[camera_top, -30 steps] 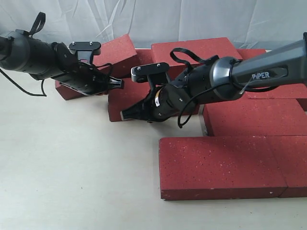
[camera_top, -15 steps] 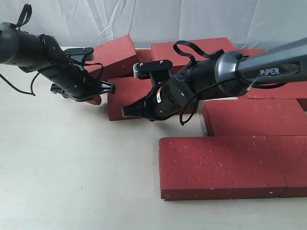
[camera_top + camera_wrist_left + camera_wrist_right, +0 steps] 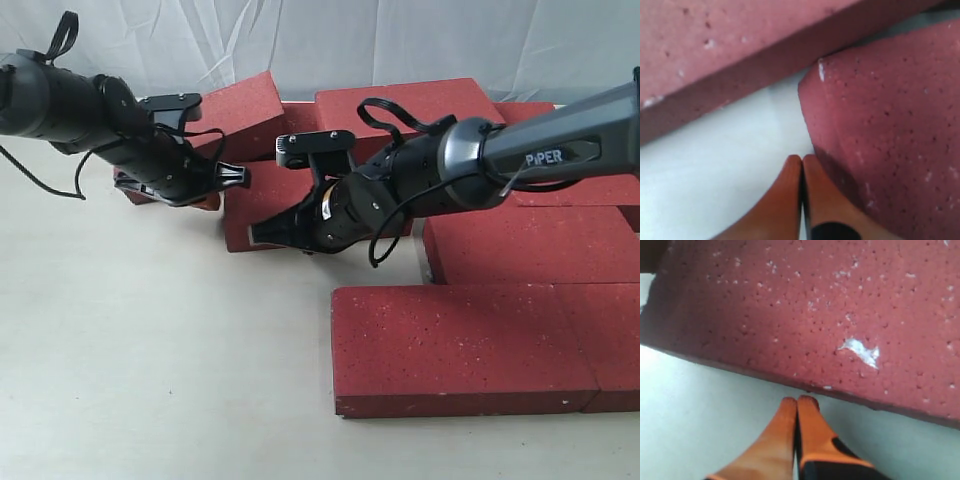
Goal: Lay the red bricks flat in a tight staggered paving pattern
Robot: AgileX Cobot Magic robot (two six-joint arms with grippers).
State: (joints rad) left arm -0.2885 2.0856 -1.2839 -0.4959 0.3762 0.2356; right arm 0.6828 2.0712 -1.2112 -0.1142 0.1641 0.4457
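Note:
Several red bricks lie on the pale table: two flat ones end to end in front, one behind them at the right, a middle brick, and a tilted brick leaning at the back. My left gripper is shut and empty, low beside the middle brick's left end; its tips sit next to a brick corner. The right gripper is shut too, with its orange tips on the table against the middle brick's front edge.
More bricks are piled along the back in front of a white cloth backdrop. The tilted brick's left end lies under the left arm. Bare table spreads over the front left.
The left arm drew back to the left and dropped, then came right again toward the middle brick's end. The right gripper stayed by the brick's front edge, shifting only slightly.

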